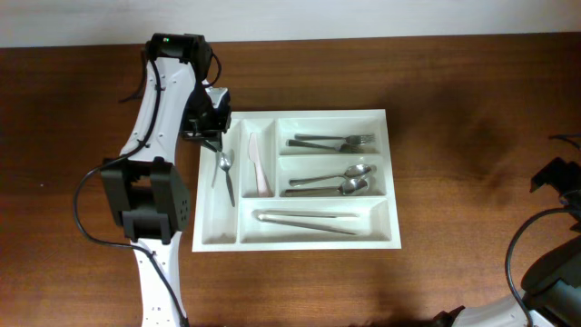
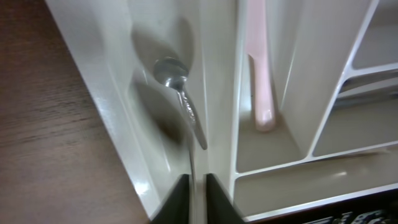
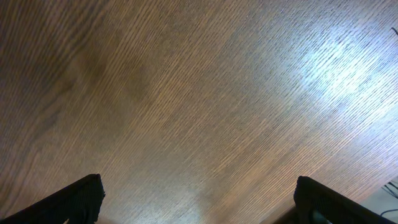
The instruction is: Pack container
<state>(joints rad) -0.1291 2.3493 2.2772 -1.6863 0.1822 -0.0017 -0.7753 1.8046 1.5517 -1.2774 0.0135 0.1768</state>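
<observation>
The white container (image 1: 392,182) lies at the table's middle, with two narrow compartments on the left and three wide ones on the right. My left gripper (image 1: 211,138) hangs over the leftmost narrow compartment, shut on the handle of a metal spoon (image 1: 225,165). In the left wrist view the jaws (image 2: 198,190) pinch the handle and the spoon's bowl (image 2: 171,71) points down into that compartment, by the divider wall (image 2: 217,93). My right gripper (image 3: 199,186) is open and empty over bare wood; its arm (image 1: 556,174) is at the far right edge.
A pale pink knife (image 1: 257,165) lies in the second narrow compartment and also shows in the left wrist view (image 2: 261,81). Forks (image 1: 332,142) fill the top wide compartment, spoons (image 1: 332,180) the middle one, long metal knives (image 1: 307,221) the bottom one. Brown wooden table (image 1: 472,109) surrounds the tray.
</observation>
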